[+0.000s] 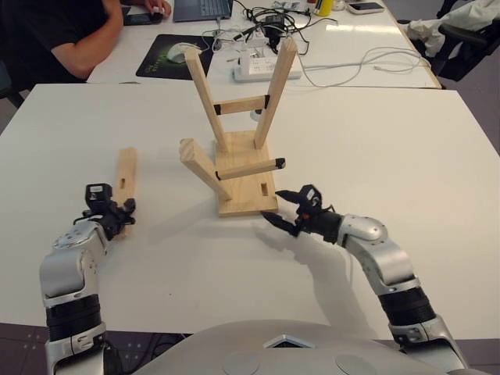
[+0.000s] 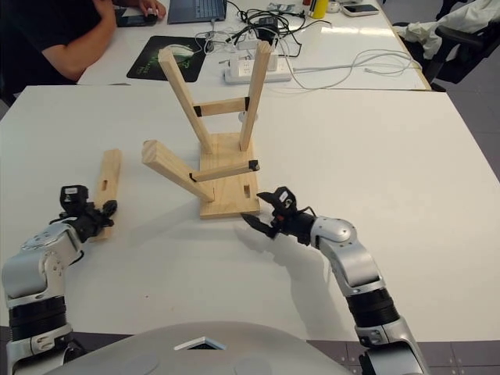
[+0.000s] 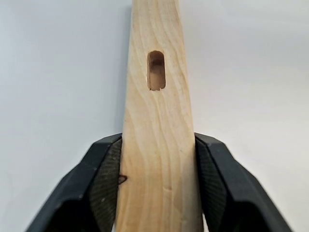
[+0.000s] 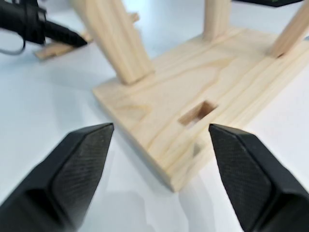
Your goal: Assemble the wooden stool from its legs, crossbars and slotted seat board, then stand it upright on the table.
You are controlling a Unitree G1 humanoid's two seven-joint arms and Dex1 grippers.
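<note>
Left gripper (image 3: 158, 141) clamps the loose leg (image 1: 125, 172) lying left of the seat (image 1: 244, 191). Right gripper (image 1: 273, 206) spread wide, empty, at seat's near right corner.

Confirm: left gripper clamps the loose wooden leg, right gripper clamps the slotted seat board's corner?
No: the right gripper is open, off the slotted wooden seat board, per the right wrist view. The left gripper does clamp the loose pale wooden leg.
</note>
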